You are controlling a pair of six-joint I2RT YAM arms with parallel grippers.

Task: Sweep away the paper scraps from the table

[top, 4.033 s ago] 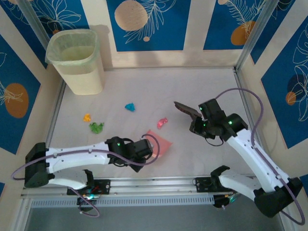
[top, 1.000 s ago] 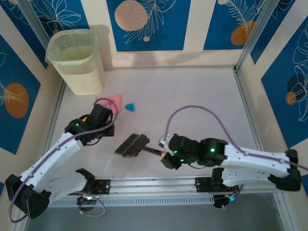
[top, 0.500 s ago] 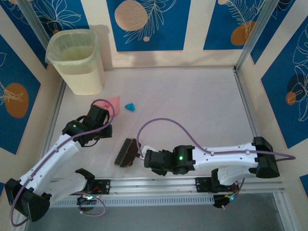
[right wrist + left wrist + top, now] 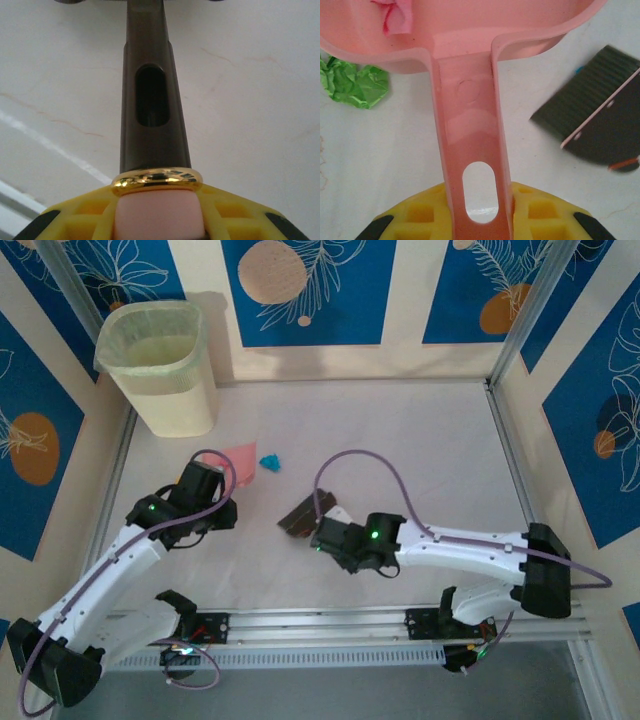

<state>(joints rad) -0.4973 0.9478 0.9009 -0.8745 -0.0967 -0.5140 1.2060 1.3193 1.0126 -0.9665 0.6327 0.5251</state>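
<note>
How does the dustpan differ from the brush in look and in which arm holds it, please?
The dustpan is pink, while the brush is dark. The left gripper holds the dustpan, and the right gripper holds the brush. The dustpan carries a pink scrap, whereas the brush carries nothing. Both have a handle with an oval slot, clamped in the jaws.

Top: high behind arms, down onto tabletop [image 4: 420,440]. Wrists: close, ahead of left tool [image 4: 480,220], right tool [image 4: 157,210]; left, top share brush [image 4: 585,107].
</note>
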